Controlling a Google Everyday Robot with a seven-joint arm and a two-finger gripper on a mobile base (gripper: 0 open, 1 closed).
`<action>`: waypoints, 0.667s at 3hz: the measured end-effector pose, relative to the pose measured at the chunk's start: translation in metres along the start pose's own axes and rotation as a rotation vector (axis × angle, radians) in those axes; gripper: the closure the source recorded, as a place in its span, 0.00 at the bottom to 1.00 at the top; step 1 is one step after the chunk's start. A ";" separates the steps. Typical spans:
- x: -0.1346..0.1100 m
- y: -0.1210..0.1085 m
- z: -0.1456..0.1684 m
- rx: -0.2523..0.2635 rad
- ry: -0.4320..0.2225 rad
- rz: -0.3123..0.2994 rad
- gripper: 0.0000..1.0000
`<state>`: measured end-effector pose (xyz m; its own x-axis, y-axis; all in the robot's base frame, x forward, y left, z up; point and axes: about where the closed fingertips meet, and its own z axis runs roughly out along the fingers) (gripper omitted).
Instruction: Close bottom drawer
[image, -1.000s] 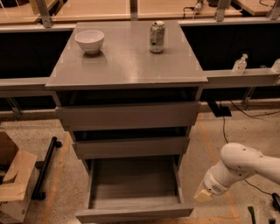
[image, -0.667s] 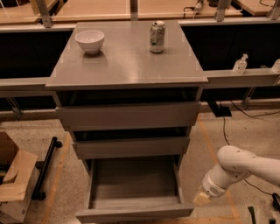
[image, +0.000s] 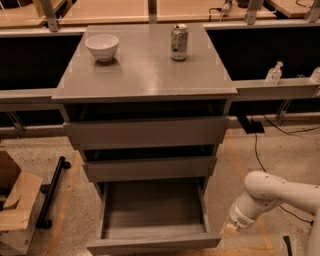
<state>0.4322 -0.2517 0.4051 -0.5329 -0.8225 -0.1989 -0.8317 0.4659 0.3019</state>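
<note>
Camera view shows us the grey-brown wood-grain cabinet (image: 145, 75), its flat-fronted bottom drawer (image: 152, 244) pulled far out near the floor, and the robot's cream-tipped gripper (image: 230, 230), state we cannot tell, just beside the drawer's right front corner; we should push its front squarely inward.

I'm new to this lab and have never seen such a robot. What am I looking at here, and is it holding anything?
The white jointed limb at lower right is the robot's one arm. Its gripper, the end that grabs things, sits low beside the right front corner of the bottom drawer. I cannot tell whether it touches the drawer, and nothing shows in its grasp. There is one picture only, looking down at the front of a grey cabinet. On the cabinet's top stand a white bowl and a drink can. The bottom drawer is pulled far out and looks bare inside.
</note>
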 end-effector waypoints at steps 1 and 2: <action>0.007 -0.010 0.035 -0.022 -0.017 0.019 1.00; 0.013 -0.017 0.070 -0.050 -0.040 0.036 1.00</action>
<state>0.4285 -0.2471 0.3324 -0.5686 -0.7916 -0.2237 -0.8037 0.4768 0.3559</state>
